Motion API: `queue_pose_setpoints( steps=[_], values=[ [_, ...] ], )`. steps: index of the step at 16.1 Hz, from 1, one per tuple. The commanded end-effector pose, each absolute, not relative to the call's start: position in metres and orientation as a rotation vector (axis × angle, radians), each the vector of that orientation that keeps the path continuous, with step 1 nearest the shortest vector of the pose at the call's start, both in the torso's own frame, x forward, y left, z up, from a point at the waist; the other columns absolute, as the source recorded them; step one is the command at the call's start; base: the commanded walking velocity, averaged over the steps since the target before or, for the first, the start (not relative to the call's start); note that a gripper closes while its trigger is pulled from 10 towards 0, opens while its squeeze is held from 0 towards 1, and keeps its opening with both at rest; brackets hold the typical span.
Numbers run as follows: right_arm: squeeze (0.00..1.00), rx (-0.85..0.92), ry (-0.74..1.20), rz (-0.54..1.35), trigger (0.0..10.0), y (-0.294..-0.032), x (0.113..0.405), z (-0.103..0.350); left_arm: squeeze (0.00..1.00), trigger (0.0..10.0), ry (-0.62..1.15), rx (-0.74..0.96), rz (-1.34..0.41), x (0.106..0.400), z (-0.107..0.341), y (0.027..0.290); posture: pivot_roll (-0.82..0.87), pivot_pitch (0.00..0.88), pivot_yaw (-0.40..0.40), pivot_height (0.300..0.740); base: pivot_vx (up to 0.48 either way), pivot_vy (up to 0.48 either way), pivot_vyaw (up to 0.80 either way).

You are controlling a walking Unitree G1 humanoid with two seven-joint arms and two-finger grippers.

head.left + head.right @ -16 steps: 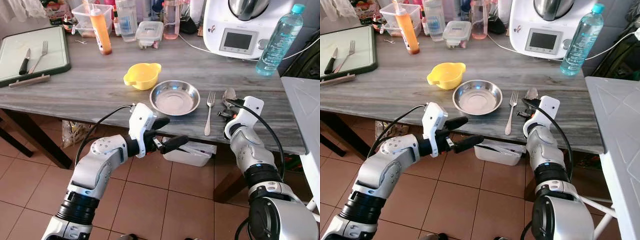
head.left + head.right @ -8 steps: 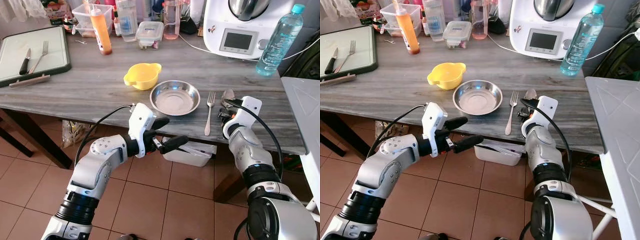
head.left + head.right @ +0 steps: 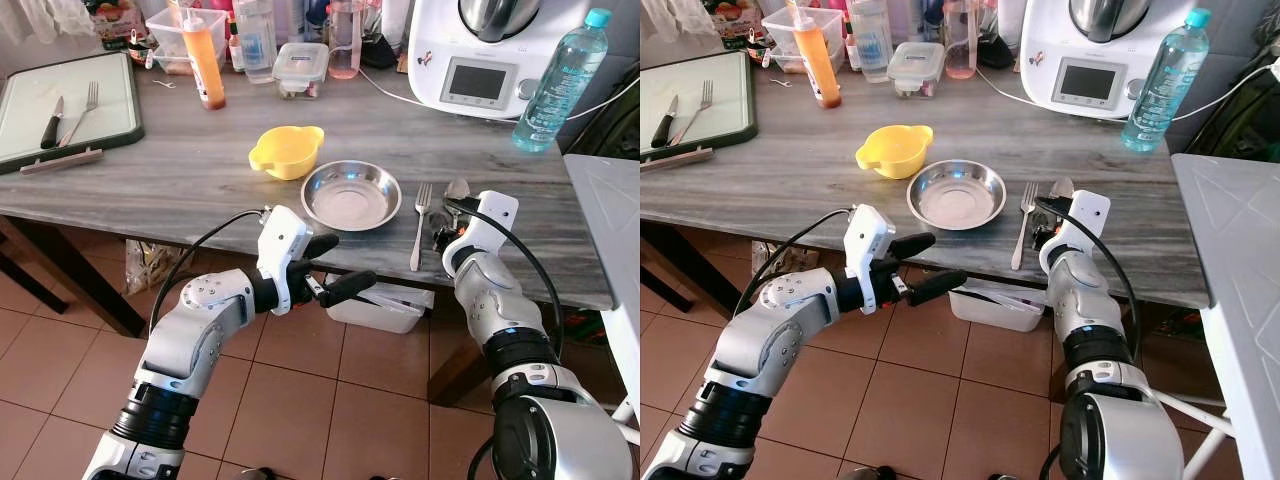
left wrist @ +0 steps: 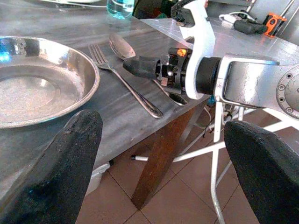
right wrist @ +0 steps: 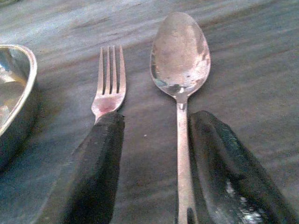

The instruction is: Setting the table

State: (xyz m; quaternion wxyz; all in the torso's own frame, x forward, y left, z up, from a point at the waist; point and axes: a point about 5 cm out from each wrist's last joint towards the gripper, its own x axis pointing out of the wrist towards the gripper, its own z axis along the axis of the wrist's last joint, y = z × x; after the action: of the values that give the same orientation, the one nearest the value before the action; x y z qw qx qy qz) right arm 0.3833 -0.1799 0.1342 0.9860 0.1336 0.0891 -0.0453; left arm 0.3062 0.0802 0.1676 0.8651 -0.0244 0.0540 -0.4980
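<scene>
- No readable labels or writing.
- Right gripper (image 5: 152,177): fingers spread on the table (image 3: 180,170), astride the spoon (image 5: 180,70) handle, not clamped.
- 2 forks: one fork (image 3: 419,225) just beside the right gripper, between it and the steel bowl (image 3: 351,195); the other on the tray (image 3: 60,105), far off.
- Steel bowl and yellow bowl (image 3: 286,151): both empty.
- Left gripper (image 3: 338,265): fingers apart, empty, just off the table edge near the steel bowl.
</scene>
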Motion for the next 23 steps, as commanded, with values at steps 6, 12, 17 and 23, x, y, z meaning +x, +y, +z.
queue_pose_setpoints(
  steps=[6,12,17,23],
  values=[
    [1.00,0.220,0.186,-0.129,10.0,-0.189,0.376,0.129,0.00,10.0,0.102,-0.037,-1.046,0.308,0.171,0.077,0.16,0.139,0.019,0.740,0.000,0.000,0.00],
    [1.00,0.155,0.097,-0.129,10.0,-0.186,0.375,0.146,0.00,10.0,0.100,-0.038,-1.048,0.309,0.171,0.077,0.16,0.136,0.021,0.740,0.000,0.000,0.00],
    [1.00,0.092,0.000,-0.123,10.0,-0.182,0.367,0.169,0.00,10.0,0.096,-0.038,-1.050,0.309,0.172,0.077,0.16,0.137,0.023,0.740,0.000,0.000,0.00],
    [1.00,-0.153,-0.144,-0.117,10.0,-0.181,0.336,0.182,0.00,10.0,0.086,-0.036,-1.039,0.309,0.172,0.077,0.16,0.134,0.020,0.740,0.000,0.000,0.00]
  ],
)
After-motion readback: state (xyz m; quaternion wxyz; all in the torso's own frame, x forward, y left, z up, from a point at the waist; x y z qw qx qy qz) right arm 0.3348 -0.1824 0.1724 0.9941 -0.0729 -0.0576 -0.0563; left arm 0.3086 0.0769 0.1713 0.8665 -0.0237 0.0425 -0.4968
